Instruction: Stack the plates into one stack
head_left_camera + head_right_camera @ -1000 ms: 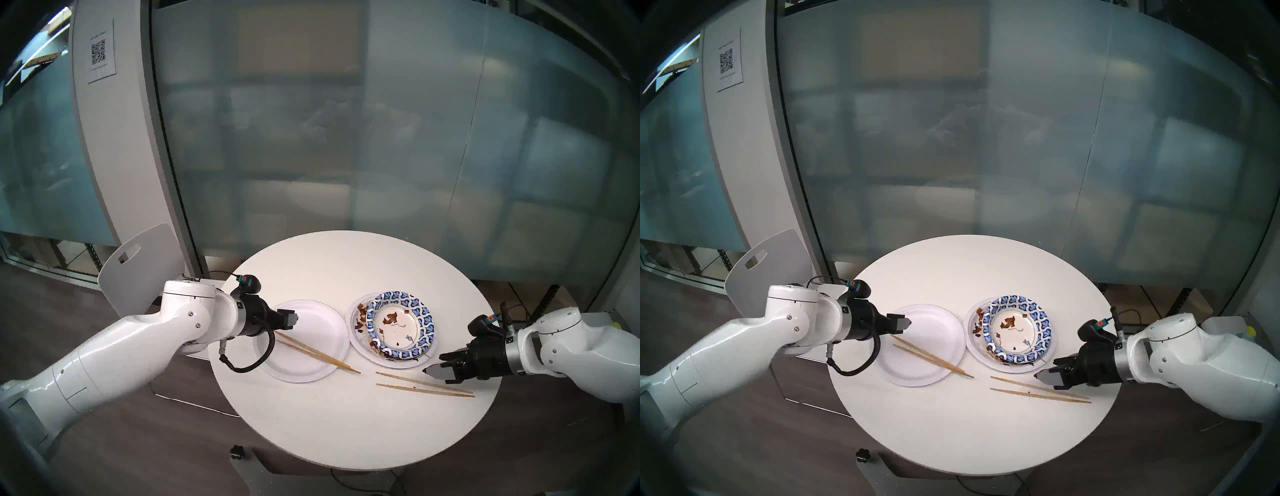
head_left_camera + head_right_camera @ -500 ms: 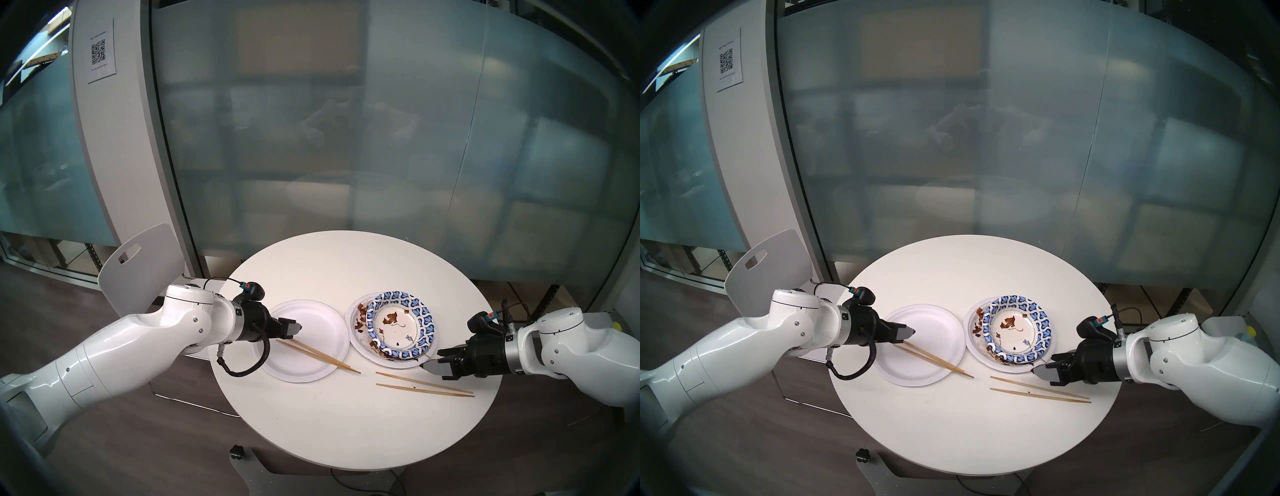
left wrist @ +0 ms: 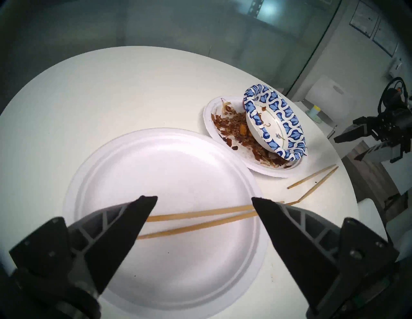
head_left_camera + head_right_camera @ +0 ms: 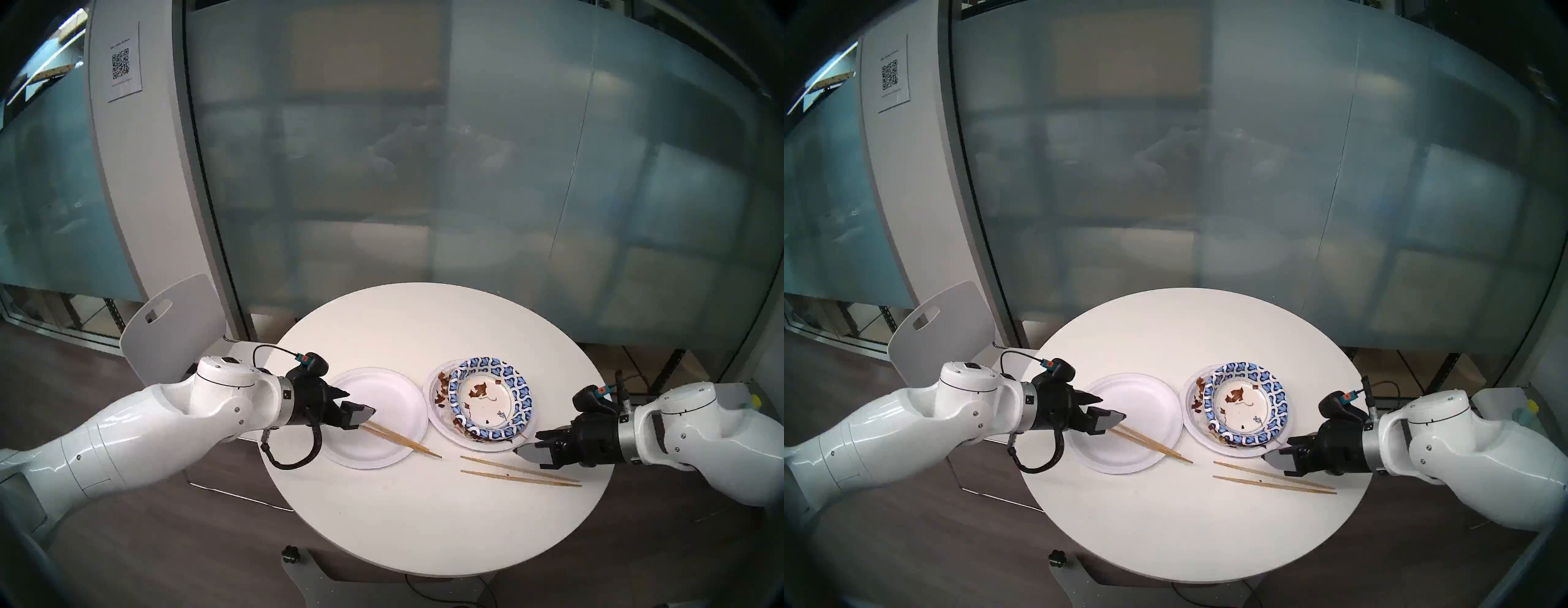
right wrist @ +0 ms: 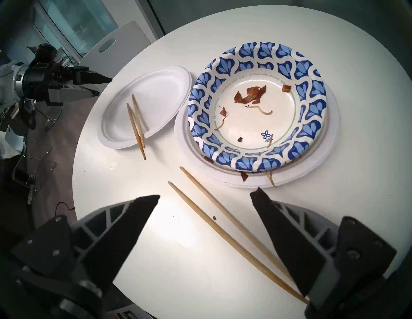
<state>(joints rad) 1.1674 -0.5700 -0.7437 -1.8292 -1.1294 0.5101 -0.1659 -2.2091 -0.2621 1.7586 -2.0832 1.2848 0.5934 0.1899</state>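
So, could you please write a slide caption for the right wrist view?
Open right gripper above loose chopsticks, facing a blue-patterned plate nested on a soiled white plate.

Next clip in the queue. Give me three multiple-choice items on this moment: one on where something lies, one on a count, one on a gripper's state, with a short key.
1. Where does the blue-patterned plate sit?
A. On the bare table
B. On a white plate strewn with food scraps
C. In the right gripper

2. How many chopsticks show on the table?
A. Two
B. Three
C. Four

3. How does the left gripper stand?
A. Open, empty, over the clean white plate
B. Shut on a chopstick
C. Shut on a plate rim

Key: 1 B, the scrap-covered white plate shows beneath it. 2 C, one pair lies across the clean white plate, another pair lies on the table. 3 A, its fingers stand apart with nothing between them but the chopsticks below.
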